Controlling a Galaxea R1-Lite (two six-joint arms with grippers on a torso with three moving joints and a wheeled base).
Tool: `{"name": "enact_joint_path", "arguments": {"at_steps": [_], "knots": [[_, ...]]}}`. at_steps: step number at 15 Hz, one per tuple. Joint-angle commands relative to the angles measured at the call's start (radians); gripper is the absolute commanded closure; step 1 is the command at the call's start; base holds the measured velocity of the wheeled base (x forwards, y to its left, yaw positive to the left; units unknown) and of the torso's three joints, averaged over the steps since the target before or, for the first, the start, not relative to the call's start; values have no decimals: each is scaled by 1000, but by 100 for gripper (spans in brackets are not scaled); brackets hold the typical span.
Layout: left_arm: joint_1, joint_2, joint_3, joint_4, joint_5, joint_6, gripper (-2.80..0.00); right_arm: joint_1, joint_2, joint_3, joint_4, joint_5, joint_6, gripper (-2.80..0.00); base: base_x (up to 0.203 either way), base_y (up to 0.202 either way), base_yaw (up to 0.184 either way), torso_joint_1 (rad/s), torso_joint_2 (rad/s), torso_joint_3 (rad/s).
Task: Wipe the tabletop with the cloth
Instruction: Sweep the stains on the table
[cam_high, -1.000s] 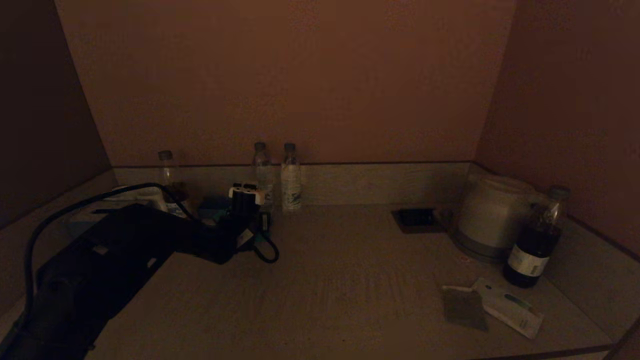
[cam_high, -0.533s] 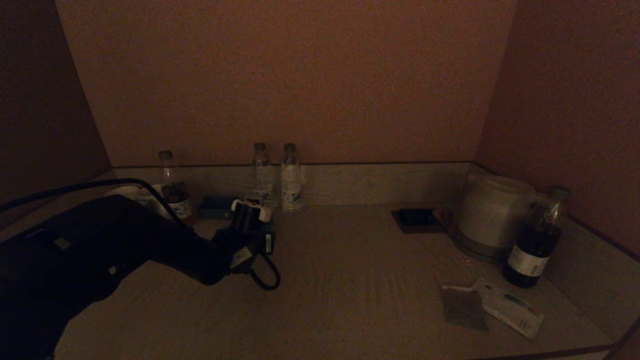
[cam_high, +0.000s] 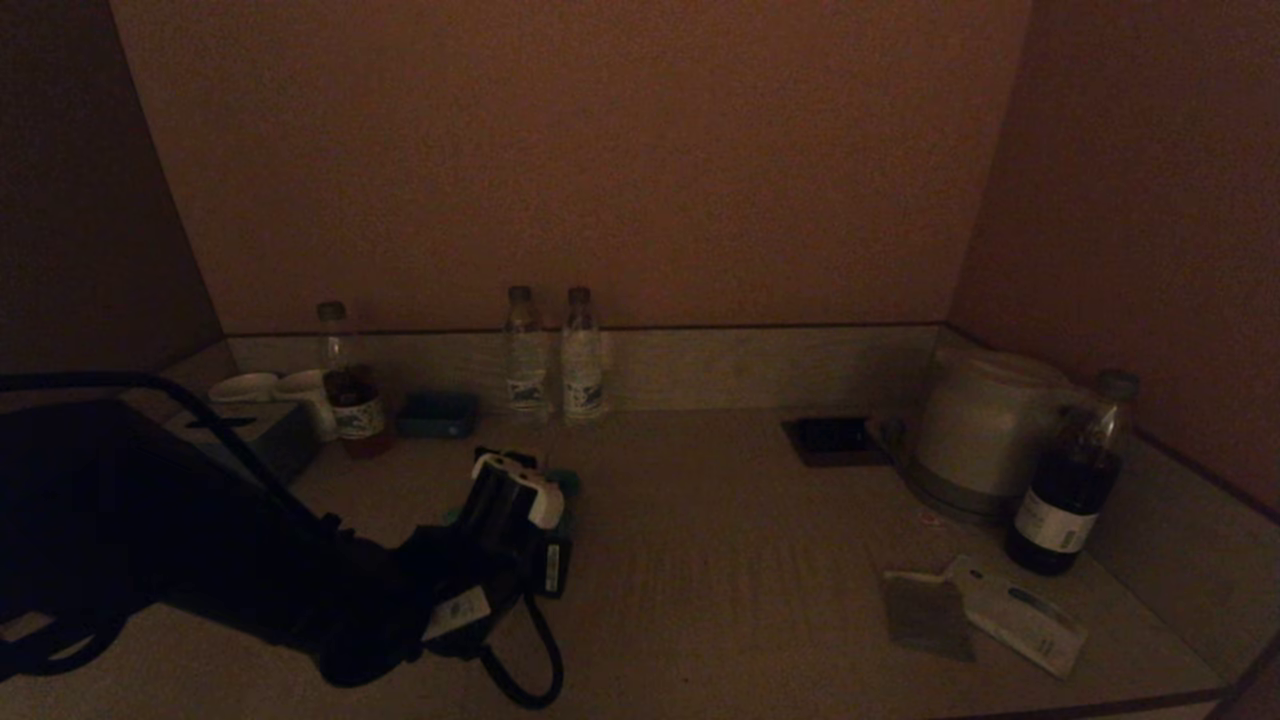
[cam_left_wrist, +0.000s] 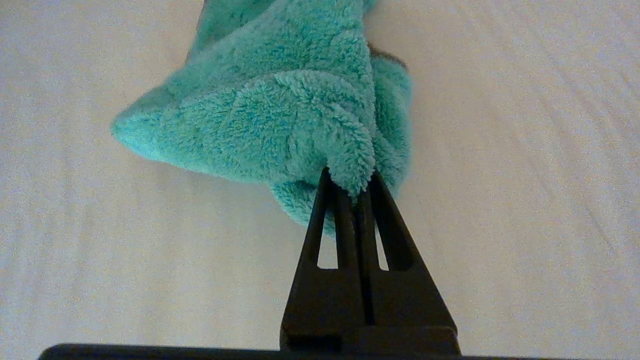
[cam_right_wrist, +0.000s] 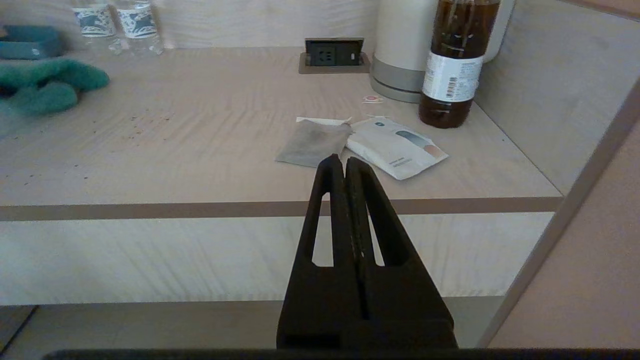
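The left gripper (cam_left_wrist: 356, 182) is pinching a fold of the teal cloth (cam_left_wrist: 280, 110) tight, its bulk lying on the tabletop (cam_left_wrist: 500, 200); it is wiping best pressed flat, sweeping toward the crumbs (cam_right_wrist: 135, 120); the right gripper (cam_right_wrist: 345, 167), jaws closed and empty, is idling off the front edge

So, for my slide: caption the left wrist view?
Left tool shut on the teal cloth, resting on the pale tabletop.
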Motion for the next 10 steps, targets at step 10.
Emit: {"name": "enact_joint_path", "arguments": {"at_steps": [10], "knots": [[-318, -403, 407, 60, 38, -127, 0, 0, 0, 0, 0, 0, 0, 0, 0, 0, 0, 0, 0, 0]]}}
